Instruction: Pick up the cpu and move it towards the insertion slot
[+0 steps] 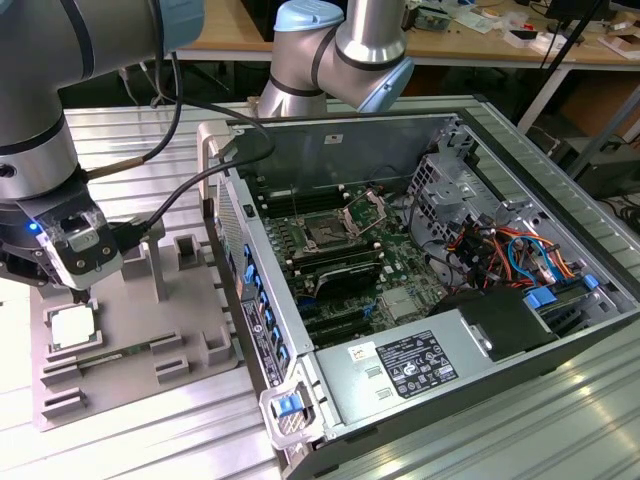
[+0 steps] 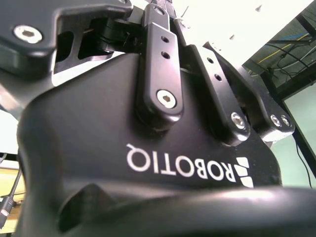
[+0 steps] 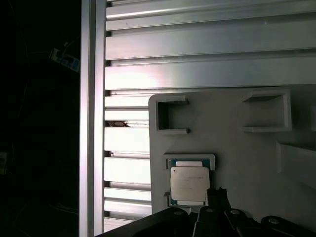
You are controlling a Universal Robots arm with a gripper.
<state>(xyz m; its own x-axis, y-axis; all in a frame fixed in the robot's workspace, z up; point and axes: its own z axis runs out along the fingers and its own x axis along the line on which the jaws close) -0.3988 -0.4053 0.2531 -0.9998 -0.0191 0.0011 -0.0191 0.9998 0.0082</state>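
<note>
Nearest in the exterior view, the slatted aluminium table [image 1: 150, 445] carried a grey plastic fixture [image 1: 190, 320] on the left. An open computer case [image 1: 258, 310] stood on the right, with its power supply [image 1: 410, 365] at the near end. The cpu [image 1: 72, 326] lay flat, silvery top up, in a square recess at the fixture's left edge, about midway along. The gripper [image 1: 80, 293] hung straight over it, pointing down and very close above. It stood closed. The first wrist view added detail: the cpu [image 3: 189, 183] from overhead, seated square in its pocket with a greenish edge showing round it. A dark tip of the gripper sat right at one of its corners, and the table's bright slats lay beyond the fixture's edge. The second wrist view gave the gripper's black casing and its linkage bars [image 2: 159, 74] at close range. Farther off and well to the right, the insertion slot [image 1: 326, 236] sat on the green board inside the case. Its metal frame [image 1: 366, 209] was hinged up, and the slot was well apart from both cpu and gripper. Farthest, a wooden workbench [image 1: 225, 30] ran across the back.
</note>
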